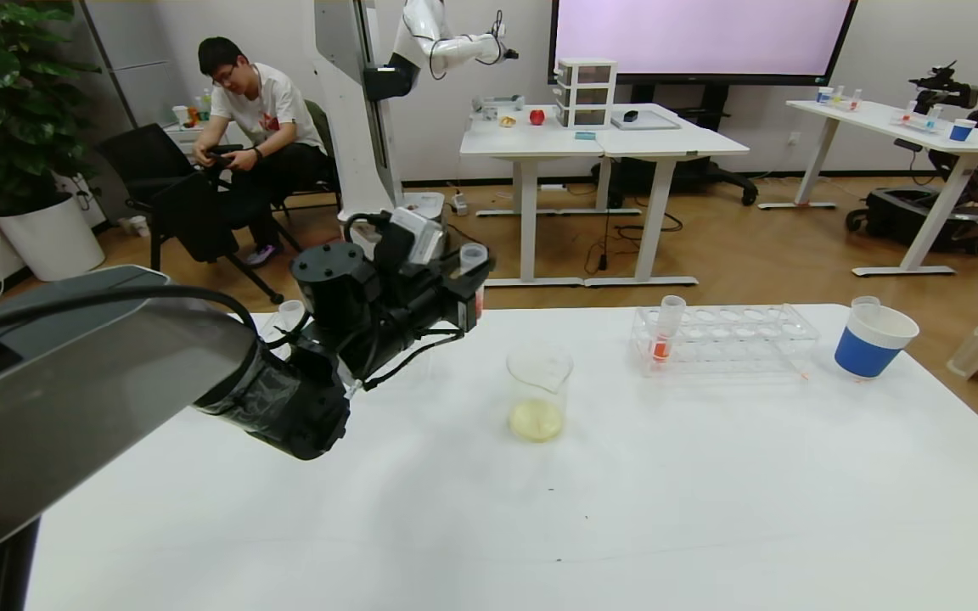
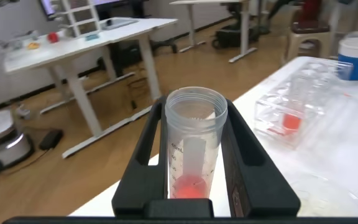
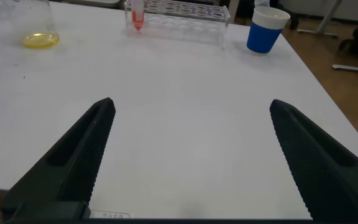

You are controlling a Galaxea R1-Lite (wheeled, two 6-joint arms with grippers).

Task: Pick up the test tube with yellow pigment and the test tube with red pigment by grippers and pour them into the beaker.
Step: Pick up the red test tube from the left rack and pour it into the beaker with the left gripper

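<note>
The left gripper (image 1: 463, 293) hangs above the white bench (image 1: 489, 509), up and to the left of the beaker (image 1: 538, 395), its jaws pinching the test tube with red pigment (image 2: 194, 149) upright, a little red liquid in the bottom. The beaker stands near the middle of the bench with pale yellow liquid pooled inside. Another tube holding red liquid (image 1: 666, 329) stands at the left end of the clear rack (image 1: 727, 335), beside a blue-and-white cup (image 1: 874, 339). The right gripper (image 3: 191, 155) hovers over bare bench, jaws spread wide and holding nothing.
</note>
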